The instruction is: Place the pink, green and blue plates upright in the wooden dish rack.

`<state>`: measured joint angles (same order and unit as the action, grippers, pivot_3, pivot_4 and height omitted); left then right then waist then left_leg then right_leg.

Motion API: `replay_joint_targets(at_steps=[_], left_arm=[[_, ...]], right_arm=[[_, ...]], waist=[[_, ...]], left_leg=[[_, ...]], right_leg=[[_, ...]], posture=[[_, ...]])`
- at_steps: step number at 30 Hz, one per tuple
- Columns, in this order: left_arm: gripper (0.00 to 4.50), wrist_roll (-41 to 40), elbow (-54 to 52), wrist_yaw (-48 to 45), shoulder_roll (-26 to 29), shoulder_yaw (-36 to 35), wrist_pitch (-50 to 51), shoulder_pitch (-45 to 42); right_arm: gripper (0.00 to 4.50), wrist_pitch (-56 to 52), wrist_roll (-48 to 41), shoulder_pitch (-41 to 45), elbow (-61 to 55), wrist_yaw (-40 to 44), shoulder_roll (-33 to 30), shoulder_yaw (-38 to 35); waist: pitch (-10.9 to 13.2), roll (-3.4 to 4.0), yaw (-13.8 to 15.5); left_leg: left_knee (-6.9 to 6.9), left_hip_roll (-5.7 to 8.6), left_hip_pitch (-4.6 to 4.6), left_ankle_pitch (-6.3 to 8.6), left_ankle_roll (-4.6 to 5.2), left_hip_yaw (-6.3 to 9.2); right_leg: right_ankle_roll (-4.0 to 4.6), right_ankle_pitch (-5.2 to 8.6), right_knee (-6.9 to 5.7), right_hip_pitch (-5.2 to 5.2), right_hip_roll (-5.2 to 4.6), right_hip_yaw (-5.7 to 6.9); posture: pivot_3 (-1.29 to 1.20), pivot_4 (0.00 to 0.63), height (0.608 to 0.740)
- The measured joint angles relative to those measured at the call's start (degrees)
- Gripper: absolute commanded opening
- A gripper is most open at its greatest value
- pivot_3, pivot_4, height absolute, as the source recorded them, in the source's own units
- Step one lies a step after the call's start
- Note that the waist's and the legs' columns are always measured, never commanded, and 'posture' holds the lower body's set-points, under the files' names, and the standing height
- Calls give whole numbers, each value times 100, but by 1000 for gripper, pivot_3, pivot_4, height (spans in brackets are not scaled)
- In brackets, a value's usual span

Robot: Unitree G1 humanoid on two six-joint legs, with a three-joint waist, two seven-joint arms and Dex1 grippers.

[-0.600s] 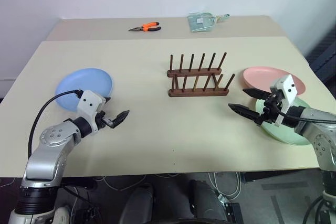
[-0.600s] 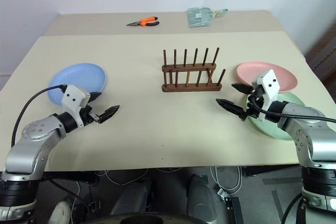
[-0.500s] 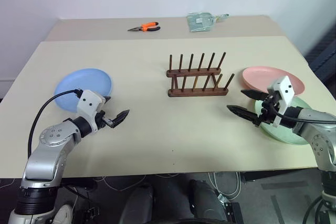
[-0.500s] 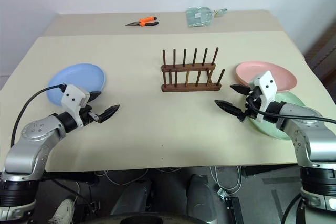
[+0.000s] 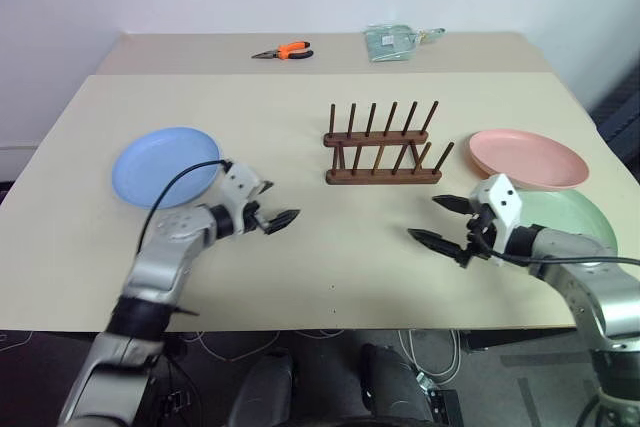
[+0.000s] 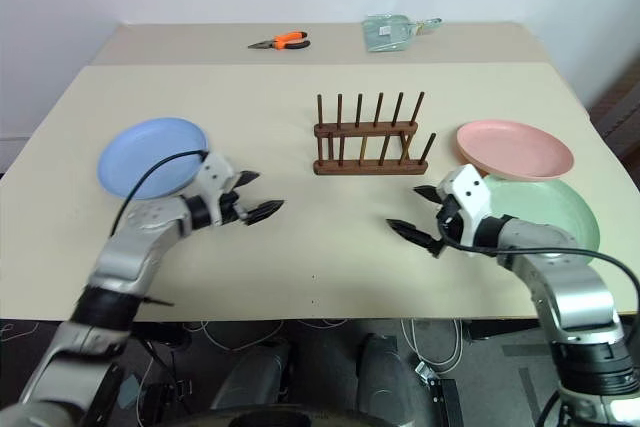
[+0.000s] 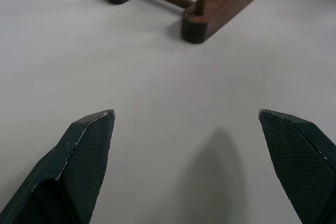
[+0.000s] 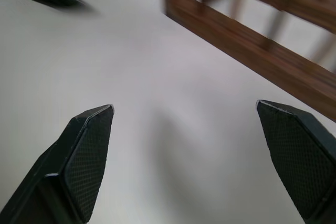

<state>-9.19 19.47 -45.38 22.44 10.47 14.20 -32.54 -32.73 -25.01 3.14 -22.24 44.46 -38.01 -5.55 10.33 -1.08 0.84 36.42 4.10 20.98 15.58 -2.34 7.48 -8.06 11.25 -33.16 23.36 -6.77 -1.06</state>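
The wooden dish rack [image 5: 382, 150] stands empty at the table's middle back, dark brown with thin pegs. A blue plate [image 5: 165, 152] lies flat at the left. At the right, the pink plate [image 5: 525, 157] lies flat and the green plate [image 5: 565, 219] lies just in front of it. My left gripper [image 5: 277, 204] hovers open and empty over bare table to the right of the blue plate. My right gripper [image 5: 432, 220] is open and empty too, just left of the green plate. In both wrist views the rack [image 7: 210, 3] [image 8: 252, 40] lies ahead of the spread fingers.
Orange-handled pliers [image 5: 282, 50] and a clear plastic bag [image 5: 398, 42] lie on the far table section behind the rack. Bare tabletop [image 5: 350, 247] stretches between my two grippers and in front of the rack. The table's front edge runs close below both arms.
My left gripper has moved right, away from the blue plate towards the table's middle. My right gripper has moved left and slightly nearer, off the green plate. Both stay open.
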Motion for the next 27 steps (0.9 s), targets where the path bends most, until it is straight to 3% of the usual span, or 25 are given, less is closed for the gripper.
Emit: replay_joint_targets(at_steps=[6, 7, 9, 15, 19, 27], left_arm=[[4500, 446, 2689, -524, -776, 226, -1269, -1474], [4260, 519, 2937, -576, -849, 238, -1411, -1612], [3732, 662, 3462, -641, -1008, 249, -1722, -1862], [815, 822, 4229, -744, -1265, 172, -2294, -2168], [722, 857, 4160, -785, -1287, 97, -2404, -2087], [722, 440, 1280, -2329, -511, 262, -1658, -382]], right_arm=[[4434, -183, 133, -580, -721, -688, 318, 214], [4488, -191, 155, -658, -813, -754, 318, 217], [4500, -228, 177, -862, -1032, -913, 319, 178], [4500, -332, 166, -1269, -1364, -1115, 319, -3], [4500, -329, 174, -1337, -1363, -1104, 296, -3], [4500, -298, 104, -1405, -1010, -407, -437, -468]], waist=[[-2, -2, -8], [-4, -3, -5], [-7, -8, -2], [-9, -12, -4], [-10, -11, -12], [-9, -6, -17]], left_leg=[[8, 4, 29, 3, 6, 3], [9, 4, 29, 4, 6, 4], [14, 4, 29, 4, 7, 5], [39, 4, 33, 10, 17, 11], [45, 4, 34, 12, 19, 13], [49, 1, 36, 15, 24, 13]], right_leg=[[9, -10, 2, 22, -2, 4], [7, -9, 2, 20, -2, 5], [-4, -2, 2, 16, -2, 7], [-18, 3, -1, 7, -2, 11], [-19, 2, -5, 8, -2, 12], [6, -11, -8, 9, -2, 10]], posture=[[0, 150, 740], [0, 150, 740], [0, 150, 740], [0, 150, 740], [0, 150, 740], [0, 150, 740]])
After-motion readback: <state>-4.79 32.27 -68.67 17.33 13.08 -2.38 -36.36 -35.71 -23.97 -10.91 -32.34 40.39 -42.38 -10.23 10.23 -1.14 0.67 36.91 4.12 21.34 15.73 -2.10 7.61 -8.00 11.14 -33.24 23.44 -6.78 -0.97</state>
